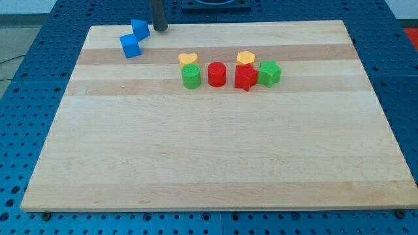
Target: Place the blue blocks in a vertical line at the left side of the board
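Two blue blocks sit touching near the board's top left: a blue cube (130, 46) and a smaller-looking blue block (140, 29) just above and right of it. My tip (159, 29) is at the board's top edge, just right of the upper blue block, a small gap away from it.
A cluster lies right of centre near the top: yellow heart (188, 59), green cylinder (191, 77), red cylinder (217, 74), red block (245, 77), yellow block (245, 58), green block (269, 73). The wooden board (209, 163) lies on a blue perforated table.
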Robot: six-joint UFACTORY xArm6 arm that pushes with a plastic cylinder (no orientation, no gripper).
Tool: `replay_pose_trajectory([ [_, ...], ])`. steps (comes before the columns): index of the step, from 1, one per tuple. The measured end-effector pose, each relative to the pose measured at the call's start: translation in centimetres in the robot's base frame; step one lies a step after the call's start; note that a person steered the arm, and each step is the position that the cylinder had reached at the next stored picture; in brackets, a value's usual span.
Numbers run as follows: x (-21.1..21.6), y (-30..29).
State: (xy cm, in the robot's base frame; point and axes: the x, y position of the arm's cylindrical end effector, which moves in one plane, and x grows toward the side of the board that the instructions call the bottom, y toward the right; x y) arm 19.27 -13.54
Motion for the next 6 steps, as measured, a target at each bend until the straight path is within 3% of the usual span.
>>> replay_pose_trajectory([
  [1,-0.2,-0.7],
  [3,-0.1,-8.3],
  [6,3.4,-4.0],
])
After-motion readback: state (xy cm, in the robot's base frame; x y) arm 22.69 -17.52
